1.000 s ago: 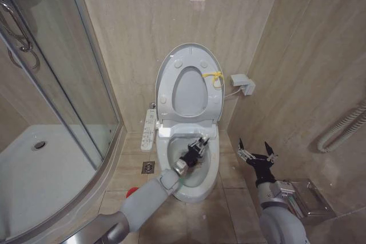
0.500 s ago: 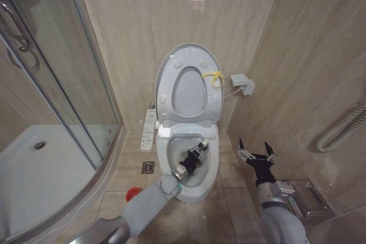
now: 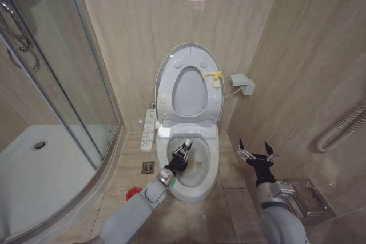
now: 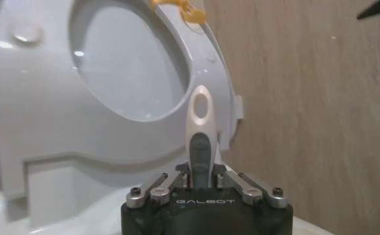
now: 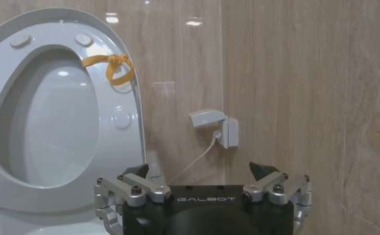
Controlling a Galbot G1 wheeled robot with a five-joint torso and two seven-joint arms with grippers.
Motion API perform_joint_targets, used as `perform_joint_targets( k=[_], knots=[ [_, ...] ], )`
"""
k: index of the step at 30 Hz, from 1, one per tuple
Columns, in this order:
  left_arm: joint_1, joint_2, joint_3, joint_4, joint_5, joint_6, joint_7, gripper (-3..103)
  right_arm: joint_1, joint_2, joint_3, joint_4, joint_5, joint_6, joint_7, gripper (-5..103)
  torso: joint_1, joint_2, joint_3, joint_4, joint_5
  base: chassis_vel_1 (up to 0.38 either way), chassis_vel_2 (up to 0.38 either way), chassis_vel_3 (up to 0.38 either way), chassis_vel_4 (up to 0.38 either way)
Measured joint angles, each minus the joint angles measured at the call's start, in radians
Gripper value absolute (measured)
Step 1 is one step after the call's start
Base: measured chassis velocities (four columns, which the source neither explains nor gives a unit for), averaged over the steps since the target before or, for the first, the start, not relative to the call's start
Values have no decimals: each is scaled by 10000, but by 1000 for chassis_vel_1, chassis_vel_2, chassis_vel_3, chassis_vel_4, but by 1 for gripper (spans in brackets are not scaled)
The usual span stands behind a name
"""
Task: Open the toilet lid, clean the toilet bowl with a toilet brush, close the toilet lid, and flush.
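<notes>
Jaws of left gripper [image 3: 184,147] clenched on toilet brush [image 4: 201,128] handle, over toilet bowl [image 3: 213,154]; right gripper [image 3: 255,155] spread, idle beside bowl; toilet lid [image 3: 189,55] up; scrubbing underway; closing, flush pending

Tiled floor [image 3: 229,204]: toilet bowl [image 3: 213,155] stands on it; drain [image 3: 147,167], red cup [image 3: 132,191] beside.

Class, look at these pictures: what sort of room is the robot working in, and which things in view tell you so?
A bathroom, most likely a small home or hotel one: a toilet bowl with its lid raised, a glass shower stall, and tiled walls and floor.
</notes>
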Motion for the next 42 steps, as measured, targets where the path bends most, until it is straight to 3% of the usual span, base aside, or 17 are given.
perform_joint_targets(
  k=[9,24,42],
  knots=[
    [1113,593,-888,-1556,19,527,-419,19,0,0,0,1,0,0,0,100,0,0,0,1,1,0,0,0,0],
    [2487,949,-1817,-2403,238,965,-910,19,0,0,0,0,0,0,0,100,-1,0,-1,0,1,0,0,0,0],
    [474,-61,-350,-1479,102,995,-975,19,0,0,0,0,0,0,0,100,0,-1,0,-1,5,0,0,0,0]
  ],
)
